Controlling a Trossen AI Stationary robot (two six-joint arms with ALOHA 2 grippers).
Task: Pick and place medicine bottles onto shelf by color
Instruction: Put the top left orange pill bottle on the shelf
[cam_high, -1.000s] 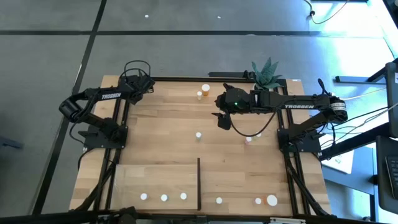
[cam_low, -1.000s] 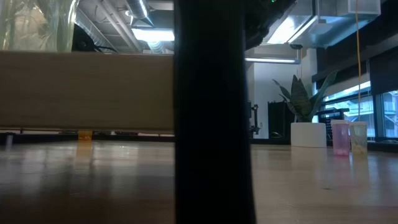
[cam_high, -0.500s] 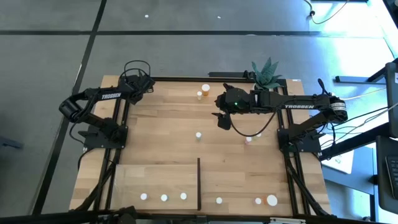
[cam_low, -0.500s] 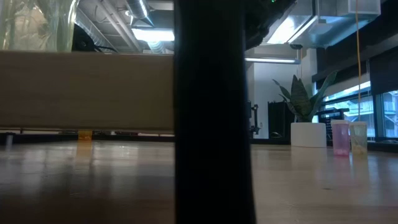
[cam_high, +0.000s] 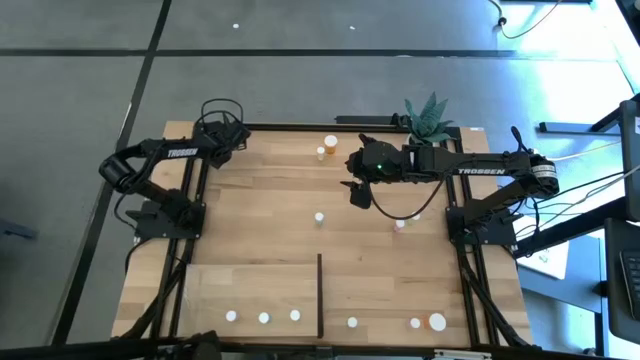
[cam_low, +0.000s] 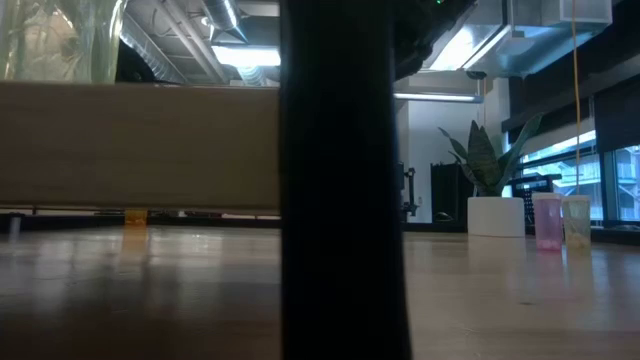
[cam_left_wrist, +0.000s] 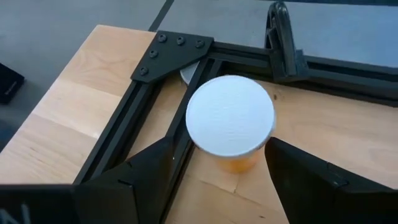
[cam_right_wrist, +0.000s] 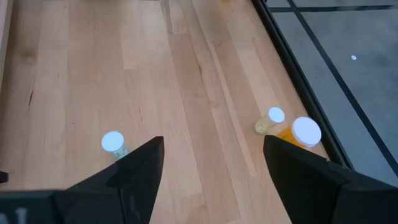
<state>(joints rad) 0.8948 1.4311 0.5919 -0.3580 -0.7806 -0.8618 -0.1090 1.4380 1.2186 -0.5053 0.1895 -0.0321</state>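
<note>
My left gripper (cam_high: 228, 133) is at the table's far left corner, open. In the left wrist view its fingers (cam_left_wrist: 155, 163) stand on either side of a larger orange bottle with a white cap (cam_left_wrist: 230, 115). The bottle stands upright beside the black corner frame. My right gripper (cam_high: 359, 193) hovers open and empty over the middle of the far half of the table. Small bottles stand near it (cam_high: 319, 216), (cam_high: 400, 225). The pale shelf (cam_high: 250, 285) lies at the near left, with three white-capped bottles on it (cam_high: 264, 318).
An orange bottle (cam_high: 331, 142) and a small one (cam_high: 321, 152) stand at the far edge. They also show in the right wrist view (cam_right_wrist: 306, 132). Three bottles (cam_high: 415, 323) stand right of the shelf's black strip (cam_high: 319, 295). A potted plant (cam_high: 430, 118) stands at the far right.
My left arm has shifted slightly toward the table's right. Its gripper has stayed at the far left corner. No bottle has moved.
</note>
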